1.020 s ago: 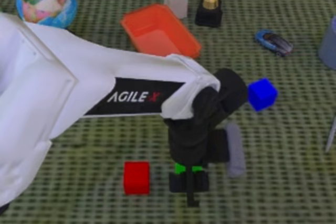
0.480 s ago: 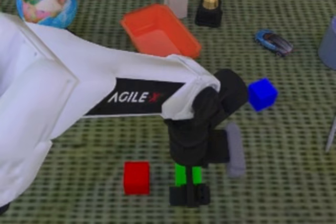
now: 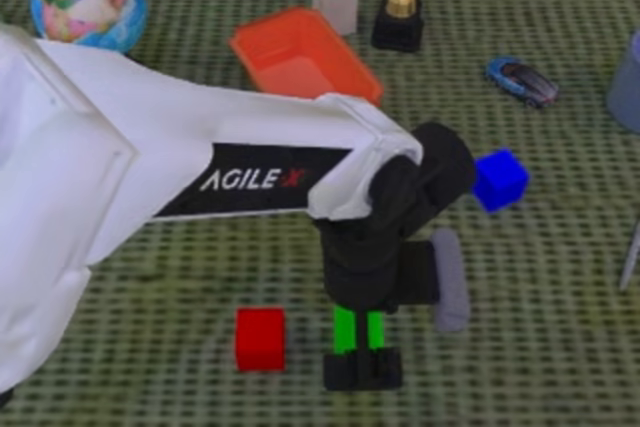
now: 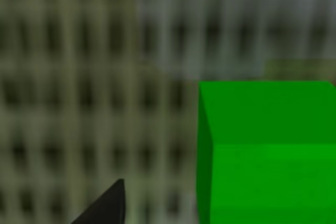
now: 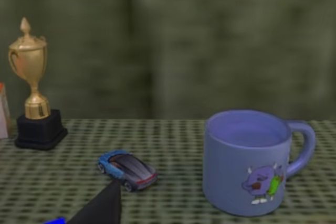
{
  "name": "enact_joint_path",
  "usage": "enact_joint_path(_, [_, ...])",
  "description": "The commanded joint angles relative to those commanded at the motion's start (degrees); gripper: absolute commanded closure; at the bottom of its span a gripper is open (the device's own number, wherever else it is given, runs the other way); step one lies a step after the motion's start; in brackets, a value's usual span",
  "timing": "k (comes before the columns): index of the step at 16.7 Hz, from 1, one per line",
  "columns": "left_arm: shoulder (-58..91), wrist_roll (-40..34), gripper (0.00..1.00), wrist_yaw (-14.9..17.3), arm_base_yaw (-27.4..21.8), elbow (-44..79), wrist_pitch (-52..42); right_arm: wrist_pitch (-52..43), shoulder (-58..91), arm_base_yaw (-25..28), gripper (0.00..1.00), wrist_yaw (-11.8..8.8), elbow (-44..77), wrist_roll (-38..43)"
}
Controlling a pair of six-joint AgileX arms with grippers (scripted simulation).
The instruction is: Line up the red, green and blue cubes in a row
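though light and rigid, the green cube [image 3: 357,329] has slick flat faces, so i'd grip opposite sides squarely. it sits right of the red cube [image 3: 260,338], under my left gripper [image 3: 360,368], fingers apart beside it.

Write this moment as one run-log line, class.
left gripper: over green cube | red cube: beside it | blue cube: apart, farther back | right arm: parked, off right
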Motion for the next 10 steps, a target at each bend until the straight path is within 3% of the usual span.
enact_joint_path(6, [-4.32, -0.19, 0.00, -0.08, 1.07, 6.21, -10.79, 0.00, 0.00, 0.00, 0.00, 0.00, 0.00, 0.00])
enact_joint_path(10, [-4.78, -0.10, 0.00, -0.11, 1.06, 6.80, -11.67, 0.00, 0.00, 0.00, 0.00, 0.00, 0.00, 0.00])
